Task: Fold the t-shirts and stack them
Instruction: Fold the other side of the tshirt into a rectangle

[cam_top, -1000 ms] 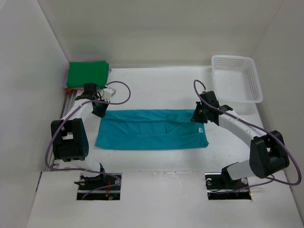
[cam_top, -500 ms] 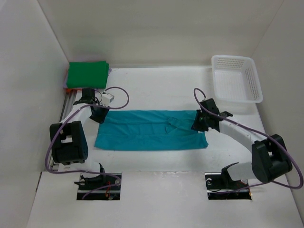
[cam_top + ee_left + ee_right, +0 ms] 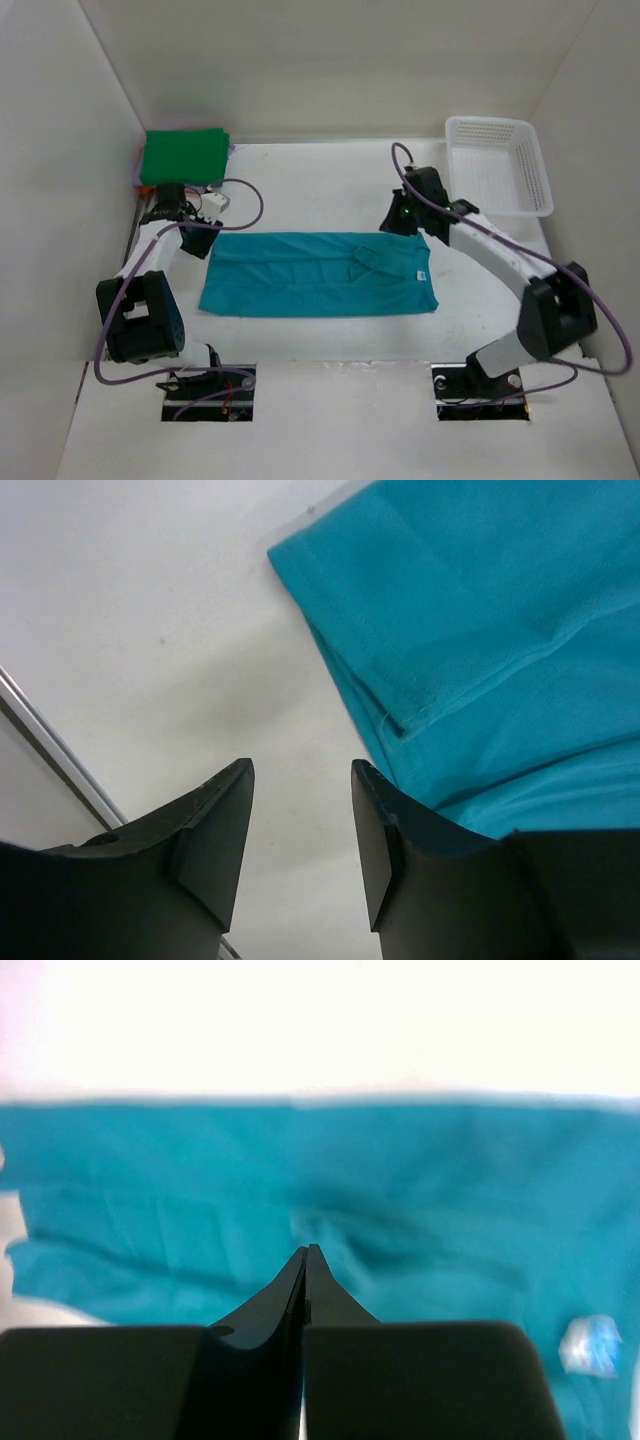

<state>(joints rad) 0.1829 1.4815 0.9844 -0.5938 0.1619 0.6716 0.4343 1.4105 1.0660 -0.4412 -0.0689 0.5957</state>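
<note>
White table (image 3: pixel 320 180), teal t-shirt (image 3: pixel 300 275), mesh basket (image 3: pixel 487 122), left claw (image 3: pixel 300 770) parted empty, right claw (image 3: pixel 308 1250) closed

Bright, even light; right wrist view blurs the teal t-shirt (image 3: pixel 180 1180), overexposed above.

The teal t-shirt (image 3: pixel 320 275) is lying flat on the counter (image 3: pixel 320 190), folded into a long band running left to right. Soft creases are gathering near its middle, and a small white label (image 3: pixel 422 275) is showing near its right end. Its left end is showing a doubled, stitched hem. The green t-shirt (image 3: pixel 183 156) is sitting folded square in the far left corner, topping a pile. Thin slivers of lavender cloth (image 3: pixel 137 166) and orange cloth (image 3: pixel 143 185) are peeking out along that pile's left edge.
</note>
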